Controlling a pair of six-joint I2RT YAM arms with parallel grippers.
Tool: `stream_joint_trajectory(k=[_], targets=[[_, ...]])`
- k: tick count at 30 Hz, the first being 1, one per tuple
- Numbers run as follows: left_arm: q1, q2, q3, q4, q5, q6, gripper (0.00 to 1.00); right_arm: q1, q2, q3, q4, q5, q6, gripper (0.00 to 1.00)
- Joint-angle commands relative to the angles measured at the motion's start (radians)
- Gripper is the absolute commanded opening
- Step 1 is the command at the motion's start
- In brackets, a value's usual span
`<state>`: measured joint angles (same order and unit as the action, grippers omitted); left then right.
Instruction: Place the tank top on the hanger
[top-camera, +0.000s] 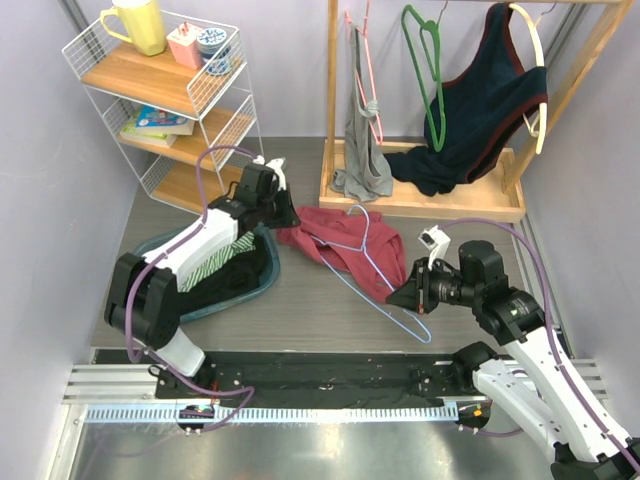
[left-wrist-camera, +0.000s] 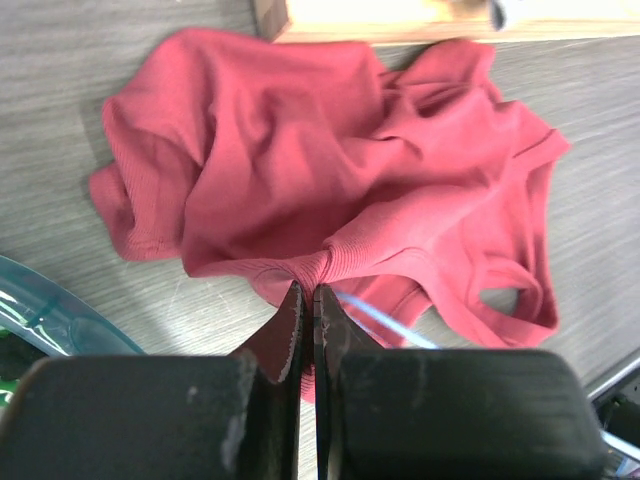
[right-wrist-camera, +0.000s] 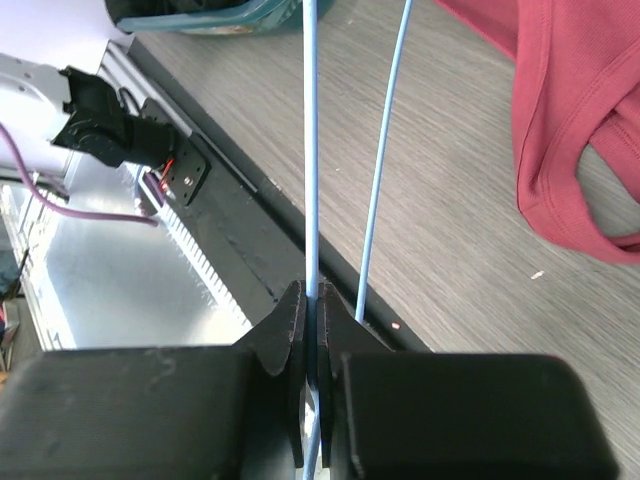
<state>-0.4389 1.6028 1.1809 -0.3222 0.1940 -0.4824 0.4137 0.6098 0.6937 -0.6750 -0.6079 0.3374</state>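
Your left gripper (left-wrist-camera: 308, 292): jaws pressed together, a small ridge of the tank top (left-wrist-camera: 330, 170) pinched between the tips. Your right gripper (right-wrist-camera: 312, 300): closed too, clamped on one thin wire of the hanger (right-wrist-camera: 310, 150).

Tank top: a crumpled heap on the table (top-camera: 300, 320), between the teal basin (top-camera: 268, 280) and the base of the wooden rack (top-camera: 420, 205), just in front of that base. Hanger: hook end is held up above the fabric, and the long triangle trails toward your right arm. The left wrist view shows a strip of blue wire near an armhole. You cannot tell from here whether it passes through that opening or only lies against it.

Progress, as judged: early. You have one hold on each thing, and that is all that looks done. The garment is bunched, not spread, and no strap sits on a hanger arm. What is left: open a strap or the neck, feed one hanger arm in, then the other, and let the top settle.

Surface: grey wood-grain top, matte and flat, with a black strip and a metal rail along the near edge.

Room: pale lilac walls. A white wire shelf (top-camera: 215, 85) stands back left with a yellow mug (top-camera: 135, 25) on it. The rack carries a pink hanger (top-camera: 368, 90), a green hanger (top-camera: 430, 80), a grey garment (top-camera: 360, 150) and a navy garment (top-camera: 480, 110).
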Motion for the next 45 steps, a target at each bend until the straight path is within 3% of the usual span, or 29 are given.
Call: stream_joint_trajectory(k=[1, 11, 23, 30, 39, 45], targets=[[0.011, -0.058, 0.006, 0.046, 0.044, 0.051, 0.0, 0.014, 0.001, 0.035, 0.052, -0.064, 0.0, 0.01], [0.014, -0.093, -0.003, 0.092, 0.304, 0.062, 0.0, 0.017, -0.01, -0.011, 0.19, -0.138, 0.068, 0.01], [0.012, -0.201, -0.033, 0.123, 0.485, -0.087, 0.0, 0.023, 0.002, -0.074, 0.365, -0.072, 0.101, 0.01], [0.003, -0.192, -0.021, 0.241, 0.582, -0.22, 0.0, 0.033, 0.002, -0.123, 0.511, -0.07, 0.163, 0.01], [-0.014, -0.222, -0.062, 0.506, 0.633, -0.364, 0.0, 0.046, 0.002, -0.149, 0.517, -0.052, 0.17, 0.01], [0.041, -0.087, -0.093, 0.612, 0.688, -0.438, 0.0, 0.051, -0.021, -0.141, 0.509, -0.049, 0.175, 0.01]])
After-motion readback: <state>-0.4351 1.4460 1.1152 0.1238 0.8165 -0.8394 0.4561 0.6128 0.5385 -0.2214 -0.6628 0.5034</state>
